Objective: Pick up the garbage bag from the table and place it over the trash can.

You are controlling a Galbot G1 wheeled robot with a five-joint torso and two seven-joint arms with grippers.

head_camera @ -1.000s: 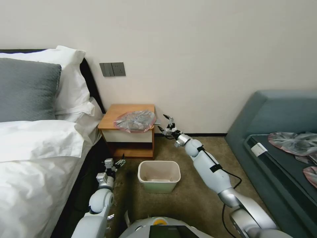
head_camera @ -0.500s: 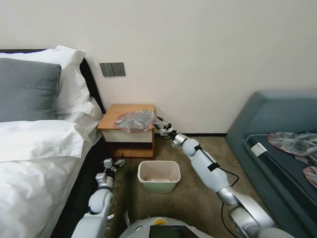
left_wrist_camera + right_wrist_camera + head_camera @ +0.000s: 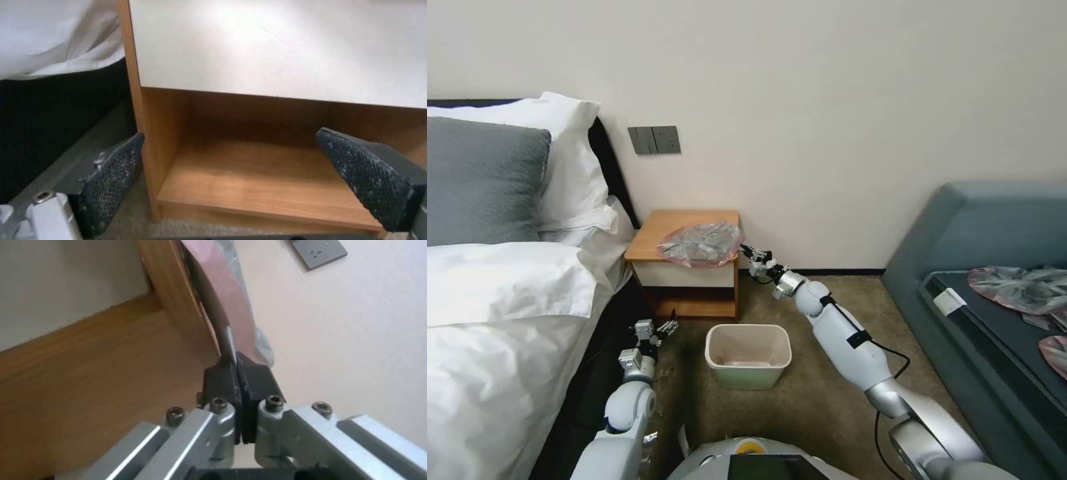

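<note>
The garbage bag (image 3: 700,244) lies flattened on the table (image 3: 657,230), spread over the front right part of the orange-brown top, its pink rim hanging slightly over the front edge and reaching the right edge. The right gripper (image 3: 748,253) is stretched out at the table's right side, level with the top, and its black fingers (image 3: 260,376) are pressed together on the pink rim of the bag where it overhangs that edge; in the right wrist view the thin plastic (image 3: 225,306) runs straight out from between the closed pads, along the wooden edge (image 3: 171,293) of the table. The left gripper (image 3: 664,327) hangs low near the floor, in front of the table's lower left corner and beside the bed (image 3: 500,320), holding nothing; its two textured pads (image 3: 369,176) stand wide apart, facing the table's wooden lower shelf (image 3: 267,180) below the white drawer front (image 3: 276,50). The trash can (image 3: 748,356) stands upright on the carpet just in front of the table, its cream inside unlined, between the two arms and apart from both. A wall socket plate (image 3: 654,140) sits on the wall above the table's back left corner.
</note>
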